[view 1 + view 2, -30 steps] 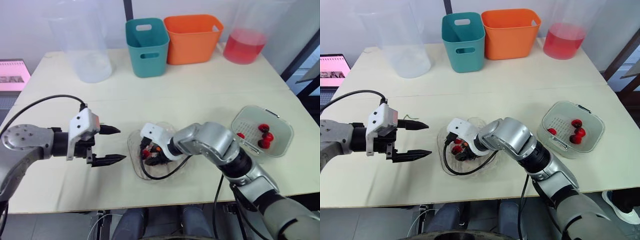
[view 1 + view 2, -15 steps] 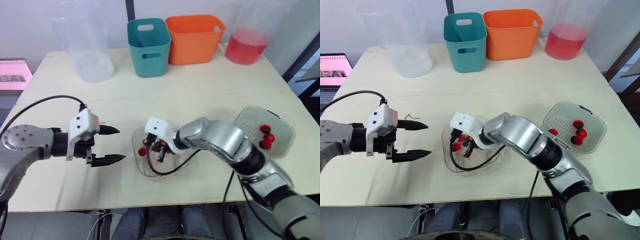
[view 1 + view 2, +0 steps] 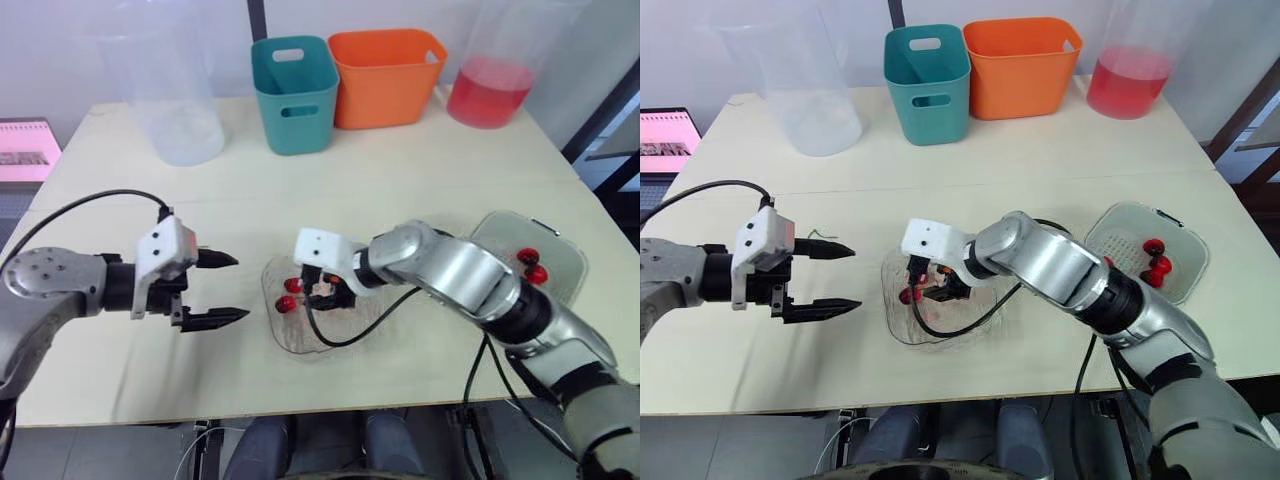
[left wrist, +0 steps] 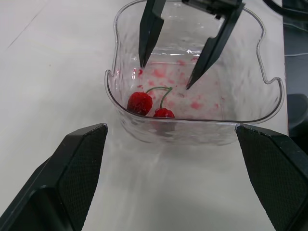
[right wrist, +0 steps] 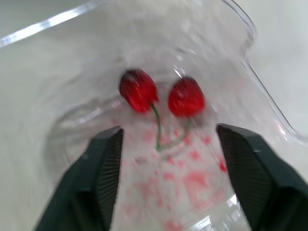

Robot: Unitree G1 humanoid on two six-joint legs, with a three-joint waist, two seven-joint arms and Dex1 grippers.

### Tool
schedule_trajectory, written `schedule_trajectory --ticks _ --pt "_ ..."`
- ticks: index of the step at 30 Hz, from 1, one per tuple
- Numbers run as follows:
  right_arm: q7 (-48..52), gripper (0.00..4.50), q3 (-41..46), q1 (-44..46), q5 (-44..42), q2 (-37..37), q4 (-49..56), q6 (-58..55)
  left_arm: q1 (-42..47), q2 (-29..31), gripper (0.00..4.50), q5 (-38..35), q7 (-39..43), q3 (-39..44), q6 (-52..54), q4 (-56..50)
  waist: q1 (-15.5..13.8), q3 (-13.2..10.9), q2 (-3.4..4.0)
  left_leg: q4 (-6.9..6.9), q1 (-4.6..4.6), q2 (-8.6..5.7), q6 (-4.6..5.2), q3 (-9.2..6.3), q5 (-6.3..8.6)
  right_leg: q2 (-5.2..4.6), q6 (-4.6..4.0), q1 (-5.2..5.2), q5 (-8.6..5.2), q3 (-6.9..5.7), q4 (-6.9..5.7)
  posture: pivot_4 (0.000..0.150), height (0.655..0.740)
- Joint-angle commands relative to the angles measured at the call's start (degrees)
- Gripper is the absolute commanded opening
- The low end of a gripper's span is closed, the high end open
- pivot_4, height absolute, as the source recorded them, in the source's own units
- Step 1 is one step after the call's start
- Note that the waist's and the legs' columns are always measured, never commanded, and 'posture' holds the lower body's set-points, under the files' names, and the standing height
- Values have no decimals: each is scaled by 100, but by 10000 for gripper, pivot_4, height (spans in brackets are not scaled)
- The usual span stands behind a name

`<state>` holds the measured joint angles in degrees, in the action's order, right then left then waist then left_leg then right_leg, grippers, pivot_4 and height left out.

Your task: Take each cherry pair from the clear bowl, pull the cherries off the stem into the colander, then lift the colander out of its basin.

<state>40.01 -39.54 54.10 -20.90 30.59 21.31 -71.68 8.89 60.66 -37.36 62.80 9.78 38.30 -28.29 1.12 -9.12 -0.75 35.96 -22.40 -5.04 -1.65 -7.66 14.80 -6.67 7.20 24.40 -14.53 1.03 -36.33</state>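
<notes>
The two black fingers (image 4: 149, 33) of the right gripper (image 4: 166, 76) stand spread apart, pinching nothing, tips dipped into the clear plastic bowl (image 4: 192, 131) just above the pair of red cherries joined by a thin green stem (image 4: 140, 102); the pair lies on the juice-smeared floor, against the wall facing the left gripper (image 3: 242, 288), whose fingers are also spread and empty just beside the bowl. The bowl sits near the front edge of the pale wooden table (image 3: 400, 180), about midway along; the pale perforated colander (image 3: 1120, 242), holding a few loose red cherries (image 3: 1153, 262), is by the right edge. The fruit looks soft, light and slick, likely to bruise or squirt away; the arched stem seems the surer hold, taken gently, being thin enough to snap
</notes>
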Motion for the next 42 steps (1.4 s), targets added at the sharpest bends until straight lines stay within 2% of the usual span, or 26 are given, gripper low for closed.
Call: schedule_trajectory --ticks 1,12,13,14,18,19,23,28,33,36,42 --pt "-83 30811 -156 98 196 -112 -146 -45 -7 132 45000 30 80 95 -66 -163 -1 0 0 0 0 0 -3 0 -1 0 0 0 0 0 0 1500 7400" --pt "-143 30811 -530 -8 654 -294 -608 174 -168 131 45000 0 29 205 -29 -284 0 0 0 1 -1 -2 -6 0 -3 -2 0 0 0 0 0 1500 7400" --pt "-154 25606 -531 -25 678 -321 -632 191 -165 125 45000 -1 23 206 -30 -281 -1 0 0 0 -1 -2 -7 0 -4 -2 0 0 0 1 0 1500 7400" --pt "-161 23288 -530 -39 708 -333 -638 214 -165 121 45000 -2 19 207 -31 -279 0 0 0 0 -1 -2 -8 0 -4 -2 0 0 0 1 0 1500 7400" --pt "-92 2635 -528 -31 786 -298 -544 263 -172 114 45000 0 14 205 -41 -268 -3 0 0 1 -1 -2 -7 0 -4 -2 0 0 0 0 0 1500 7400" --pt "-36 283 -546 -4 804 -235 -469 304 -171 112 45000 0 12 203 -43 -265 -3 0 0 2 -1 -2 -7 0 -4 -2 0 0 0 1 0 1500 7400" --pt "410 283 -752 164 1020 352 -8 830 -147 103 45000 -1 10 191 -50 -234 -18 0 1 2 -1 -4 -6 0 -4 -2 0 0 0 0 0 1500 7400" --pt "1173 283 -872 346 1584 1268 307 2004 -111 83 45000 -2 6 164 -49 -210 -9 -1 1 2 -1 -3 3 1 2 -2 0 -2 0 -3 1 1500 7400" --pt "2009 283 -656 388 2233 1884 320 4099 -75 58 45000 -8 0 150 -27 -205 0 -1 1 2 -1 -2 3 6 2 0 0 -2 0 -3 2 1500 7400" --pt "2095 283 -441 309 2592 1851 -44 5454 -48 44 45000 -27 -21 145 5 -226 10 -1 1 2 -1 -1 2 10 1 1 1 -2 0 -3 2 1500 7400" --pt "1837 283 45 4 2882 1211 -921 7795 -58 36 45000 -71 -60 179 56 -275 -1 -1 -1 2 0 0 -17 9 -10 2 1 -3 0 -1 1 1500 7400"
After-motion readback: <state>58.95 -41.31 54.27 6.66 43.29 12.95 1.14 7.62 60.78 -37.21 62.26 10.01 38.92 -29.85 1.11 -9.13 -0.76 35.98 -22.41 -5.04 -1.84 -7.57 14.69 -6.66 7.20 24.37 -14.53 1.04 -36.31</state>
